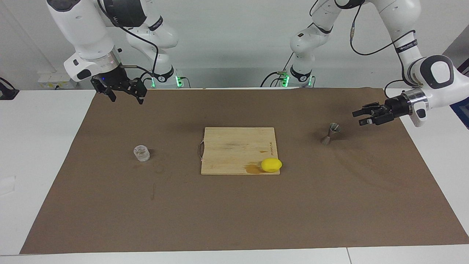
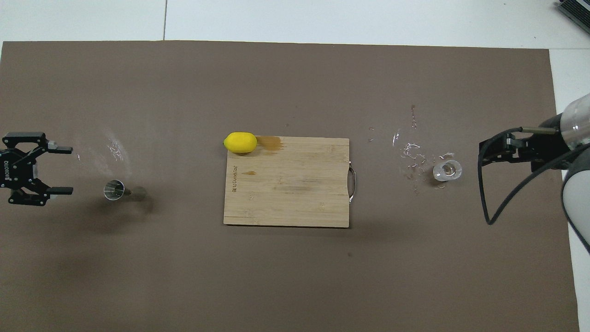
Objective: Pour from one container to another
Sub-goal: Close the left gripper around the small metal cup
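A brown paper mat [image 1: 234, 205] covers most of the white table [image 1: 44, 121]. In the middle of both frames lies a wooden cutting board [image 1: 234, 148], its metal handle toward the right arm's end, with a yellow lemon [image 1: 271, 165] on the corner farthest from the robots, beside a dark stain.

The overhead view alone shows wet streaks [image 2: 412, 154] glinting on the mat just beside the glass cup [image 2: 447, 170], at the right of that frame, and a fainter patch near the metal jigger [image 2: 114, 190] at its left; it also looks straight down into both open mouths. Only the facing view gives the arms' height and the jigger's hourglass shape [image 1: 331, 133], upright at right of centre, with the cup [image 1: 141, 153] upright at left of centre.

The right gripper [image 1: 124, 95], upper left in the facing view, hangs raised over the right arm's end of the mat, pointing down, fingers spread and holding nothing. In the overhead frame it seems close beside the cup, though probably only because it is raised.

The left gripper [image 1: 361, 117], at right in the facing view, lies nearly level, its fingers apart and empty, aimed at the jigger and near it without touching. The overhead view shows the same wide gap [image 2: 60, 169]. Nothing stands between either gripper and its vessel.
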`<action>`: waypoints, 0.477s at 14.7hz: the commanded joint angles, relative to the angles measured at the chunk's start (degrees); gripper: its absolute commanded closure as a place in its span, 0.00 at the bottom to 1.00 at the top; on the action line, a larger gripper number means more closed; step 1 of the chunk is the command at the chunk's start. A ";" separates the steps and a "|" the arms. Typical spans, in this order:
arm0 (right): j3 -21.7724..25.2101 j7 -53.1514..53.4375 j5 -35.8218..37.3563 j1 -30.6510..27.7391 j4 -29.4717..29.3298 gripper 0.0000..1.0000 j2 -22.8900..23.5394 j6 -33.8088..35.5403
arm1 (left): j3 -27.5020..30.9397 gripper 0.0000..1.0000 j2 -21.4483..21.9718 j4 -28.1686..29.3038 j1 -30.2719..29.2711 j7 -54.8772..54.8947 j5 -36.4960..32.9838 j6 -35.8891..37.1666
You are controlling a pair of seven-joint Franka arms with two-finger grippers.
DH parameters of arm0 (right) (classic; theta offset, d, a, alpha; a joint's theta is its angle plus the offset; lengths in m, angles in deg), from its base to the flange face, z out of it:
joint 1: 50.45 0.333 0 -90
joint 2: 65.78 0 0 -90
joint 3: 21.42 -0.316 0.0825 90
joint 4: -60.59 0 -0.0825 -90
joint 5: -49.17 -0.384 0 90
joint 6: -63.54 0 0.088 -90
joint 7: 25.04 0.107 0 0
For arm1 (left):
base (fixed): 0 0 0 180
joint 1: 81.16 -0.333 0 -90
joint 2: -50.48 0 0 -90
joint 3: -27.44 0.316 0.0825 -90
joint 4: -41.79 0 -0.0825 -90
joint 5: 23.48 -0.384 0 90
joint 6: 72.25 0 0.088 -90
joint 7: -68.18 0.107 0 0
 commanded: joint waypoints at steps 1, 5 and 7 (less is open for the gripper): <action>-0.35 -0.95 -1.40 -0.88 0.23 0.00 -0.49 0.01 | -0.22 0.00 -2.79 -0.67 -2.17 0.11 1.63 2.02; -0.35 -0.95 -1.40 -0.88 0.23 0.00 -0.49 0.01 | -0.22 0.00 -3.49 -0.24 -2.70 0.11 4.18 2.73; -0.35 -0.95 -1.49 -0.88 0.23 0.00 -0.49 0.01 | -0.13 0.00 -4.19 0.73 -2.97 0.11 6.28 2.72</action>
